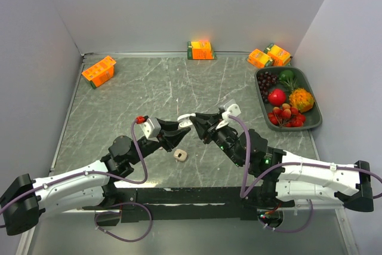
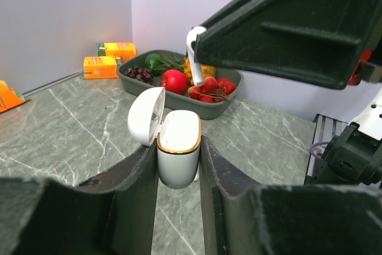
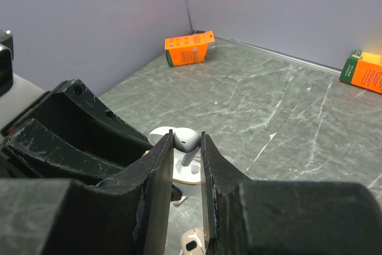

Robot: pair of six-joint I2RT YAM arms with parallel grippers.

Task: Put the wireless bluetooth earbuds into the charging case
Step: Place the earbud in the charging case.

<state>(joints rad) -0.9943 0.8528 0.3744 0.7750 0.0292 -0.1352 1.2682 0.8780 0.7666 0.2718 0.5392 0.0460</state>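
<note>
A white charging case [image 2: 178, 147] with a gold rim stands upright with its lid [image 2: 146, 116] swung open, and my left gripper [image 2: 179, 160] is shut on its body. My right gripper [image 3: 187, 141] is shut on the head of one white earbud [image 3: 186, 140]. The bud's stem points down over the case's open top [image 3: 192, 170]. From the left wrist, the earbud [image 2: 194, 58] hangs from the black right fingers a little above and beyond the case. In the top view both grippers, left [image 1: 178, 134] and right [image 1: 192, 121], meet at mid-table.
A small beige rounded object [image 1: 181, 155] lies on the table just in front of the grippers. A grey tray [image 1: 316, 117] of fruit sits at the right. Orange cartons lie at the back left [image 1: 98, 71], back middle [image 1: 200, 49] and back right [image 1: 268, 57].
</note>
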